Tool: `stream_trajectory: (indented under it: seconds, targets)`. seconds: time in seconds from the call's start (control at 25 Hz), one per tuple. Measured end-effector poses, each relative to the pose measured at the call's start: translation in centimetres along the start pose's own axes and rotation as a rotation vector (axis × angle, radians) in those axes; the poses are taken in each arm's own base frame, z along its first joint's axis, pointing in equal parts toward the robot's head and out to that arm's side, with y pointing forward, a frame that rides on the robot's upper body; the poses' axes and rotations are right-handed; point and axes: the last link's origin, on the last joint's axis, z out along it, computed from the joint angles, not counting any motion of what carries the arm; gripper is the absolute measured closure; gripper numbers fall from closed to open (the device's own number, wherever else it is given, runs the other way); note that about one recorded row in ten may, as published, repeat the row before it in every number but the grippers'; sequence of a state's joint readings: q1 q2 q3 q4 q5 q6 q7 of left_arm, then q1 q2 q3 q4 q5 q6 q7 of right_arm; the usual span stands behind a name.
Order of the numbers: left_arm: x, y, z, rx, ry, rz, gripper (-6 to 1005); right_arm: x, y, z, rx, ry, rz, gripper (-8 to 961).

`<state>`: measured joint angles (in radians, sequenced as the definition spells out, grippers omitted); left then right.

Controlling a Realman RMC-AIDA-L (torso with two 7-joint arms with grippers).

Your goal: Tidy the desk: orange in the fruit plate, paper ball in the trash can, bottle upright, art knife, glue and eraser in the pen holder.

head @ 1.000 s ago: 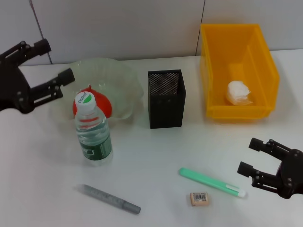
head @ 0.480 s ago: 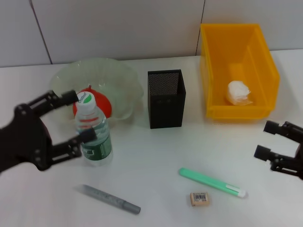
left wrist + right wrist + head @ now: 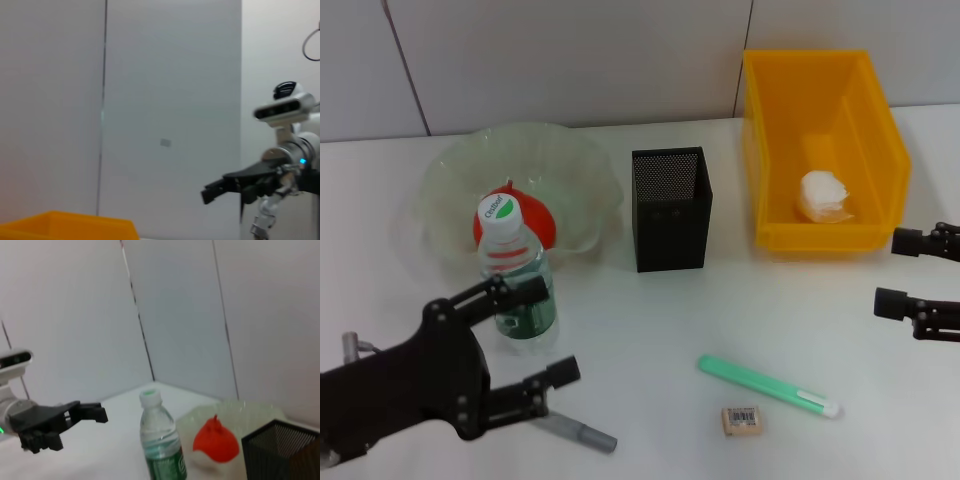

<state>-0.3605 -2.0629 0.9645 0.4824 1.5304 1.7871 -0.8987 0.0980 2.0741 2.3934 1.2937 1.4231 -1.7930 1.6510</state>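
Note:
The bottle (image 3: 510, 255) stands upright in front of the fruit plate (image 3: 450, 165), which holds the orange (image 3: 545, 225). The paper ball (image 3: 825, 195) lies in the trash can (image 3: 770, 110). The pen holder (image 3: 670, 210) stands mid-table. The green art knife (image 3: 768, 386) and the eraser (image 3: 741, 419) lie near the front. My left gripper (image 3: 552, 330) is open just in front of the bottle, over the grey glue stick (image 3: 588, 436), hiding part of it. My right gripper (image 3: 895, 271) is open at the right edge. The right wrist view shows the bottle (image 3: 160, 445), orange (image 3: 215, 440) and left gripper (image 3: 92, 412).
The trash can's rim (image 3: 70, 225) and the far-off right gripper (image 3: 220, 190) show in the left wrist view. A white wall runs behind the table. The pen holder (image 3: 280, 450) stands next to the fruit plate (image 3: 250, 412).
My left arm swung from the far left past the bottle down to the table's front, over the glue stick. My right gripper drew back toward the right edge.

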Motion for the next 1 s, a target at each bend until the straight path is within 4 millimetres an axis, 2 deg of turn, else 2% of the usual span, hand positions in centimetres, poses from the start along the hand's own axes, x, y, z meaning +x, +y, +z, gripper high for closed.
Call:
stream_trajectory:
  seconds: [0.4,0.48,0.56,0.72,1.0]
  targets:
    - [-0.8,0.6,1.1,-0.041,-0.002,-0.061,197,-5.1,-0.2,0.3,0.006,0.347,0.071,112]
    - [-0.9,0.6,1.2,-0.036,-0.006,-0.07,198,-7.2,-0.6,0.9,0.014,0.429,0.099,112]
    - [-1.1,0.6,1.2,-0.029,-0.014,-0.074,198,-7.7,-0.7,1.1,0.016,0.458,0.111,112]
    - [-2.2,0.8,1.0,-0.014,-0.069,-0.074,199,-9.5,-1.4,3.8,0.033,0.653,0.11,112]
    - [-2.9,1.0,1.1,-0.006,-0.097,-0.089,200,-9.3,-1.0,9.8,0.086,0.966,0.014,113]
